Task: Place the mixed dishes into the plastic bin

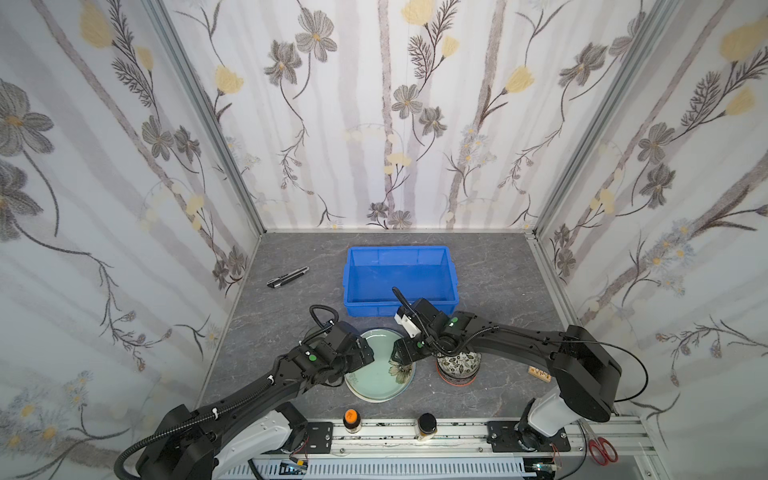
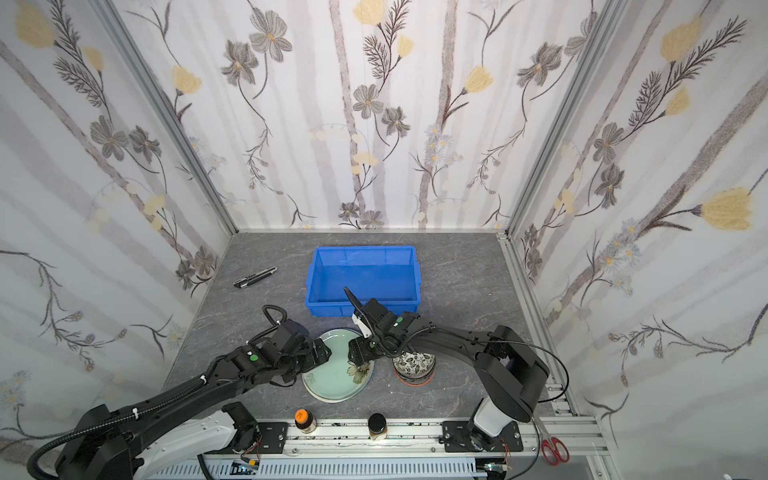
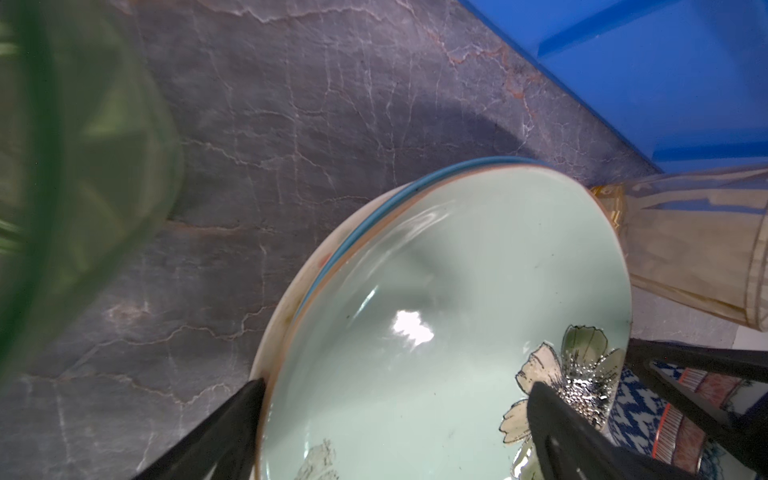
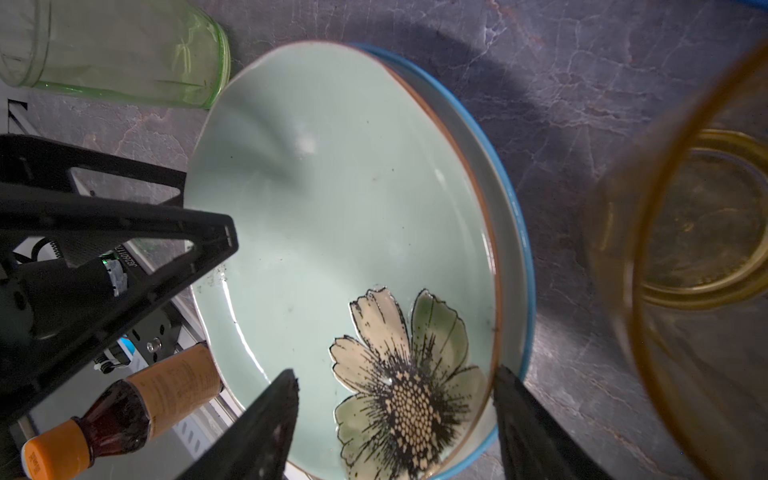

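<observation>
A stack of plates, with the pale green flowered plate [image 1: 376, 374] [image 4: 332, 208] on top, lies near the table's front. Under it show a blue-rimmed plate [image 4: 521, 249] and a cream one [image 3: 282, 299]. My left gripper [image 1: 368, 353] [image 3: 397, 384] is open at the stack's left rim, one finger outside it and one over the plate. My right gripper [image 1: 397, 353] [image 4: 395, 415] is open astride the right rim by the painted flower. Right of the plates stand stacked bowls [image 1: 457, 365]. A green tumbler [image 4: 124, 50] and an amber tumbler [image 4: 698, 228] stand close by. The blue plastic bin [image 1: 401, 278] sits behind, empty.
A black pen-like tool [image 1: 287, 277] lies left of the bin. Two small jars, one orange-lidded [image 1: 351, 419] and one black-lidded [image 1: 427, 424], stand on the front rail. A small wooden block [image 1: 539, 374] lies at the right, and red scissors [image 1: 602, 451] rest on the rail.
</observation>
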Controlling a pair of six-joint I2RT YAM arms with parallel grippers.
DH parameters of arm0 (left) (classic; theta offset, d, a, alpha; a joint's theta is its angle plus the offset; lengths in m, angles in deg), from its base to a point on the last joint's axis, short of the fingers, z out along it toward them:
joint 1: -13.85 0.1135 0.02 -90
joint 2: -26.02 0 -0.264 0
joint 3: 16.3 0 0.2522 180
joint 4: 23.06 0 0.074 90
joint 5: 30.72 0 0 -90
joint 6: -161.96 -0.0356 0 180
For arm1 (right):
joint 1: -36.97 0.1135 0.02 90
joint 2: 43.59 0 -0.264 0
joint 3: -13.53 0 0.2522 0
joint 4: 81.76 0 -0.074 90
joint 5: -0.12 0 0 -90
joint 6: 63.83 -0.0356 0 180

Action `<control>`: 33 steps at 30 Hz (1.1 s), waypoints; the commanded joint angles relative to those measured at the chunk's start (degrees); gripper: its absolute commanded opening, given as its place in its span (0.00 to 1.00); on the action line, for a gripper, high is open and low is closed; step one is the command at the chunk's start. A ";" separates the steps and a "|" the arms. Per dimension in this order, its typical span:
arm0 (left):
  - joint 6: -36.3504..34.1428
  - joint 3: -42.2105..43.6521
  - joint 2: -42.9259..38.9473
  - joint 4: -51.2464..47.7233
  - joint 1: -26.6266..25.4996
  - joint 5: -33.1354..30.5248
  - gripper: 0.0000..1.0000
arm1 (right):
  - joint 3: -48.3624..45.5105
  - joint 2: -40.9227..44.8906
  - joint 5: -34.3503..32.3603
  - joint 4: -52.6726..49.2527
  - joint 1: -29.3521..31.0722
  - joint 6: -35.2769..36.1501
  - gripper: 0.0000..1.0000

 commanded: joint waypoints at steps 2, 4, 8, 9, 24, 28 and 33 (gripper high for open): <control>1.03 -1.05 0.29 3.70 -0.41 0.72 1.00 | -0.26 -0.03 -1.36 0.29 0.06 -0.87 0.74; 1.04 -1.31 0.47 3.84 -0.45 0.69 1.00 | -0.21 -0.23 -1.26 0.32 0.13 -0.92 0.75; 1.17 -1.81 0.81 4.18 -0.63 0.60 1.00 | -0.17 -0.39 -0.67 0.88 0.29 -1.02 0.74; 1.13 -1.91 0.90 4.26 -0.76 0.59 1.00 | -0.17 -0.28 -0.49 1.03 0.29 -1.06 0.74; 1.27 -1.69 2.15 5.24 -1.51 0.25 1.00 | 0.18 2.85 -0.54 1.52 0.40 -1.81 0.67; 1.43 -1.60 1.89 5.32 -1.55 -0.04 1.00 | 0.27 2.83 -0.48 1.43 0.40 -1.83 0.67; 1.58 -1.39 1.53 5.33 -1.56 -0.51 1.00 | 0.12 3.32 0.17 1.94 0.43 -2.02 0.66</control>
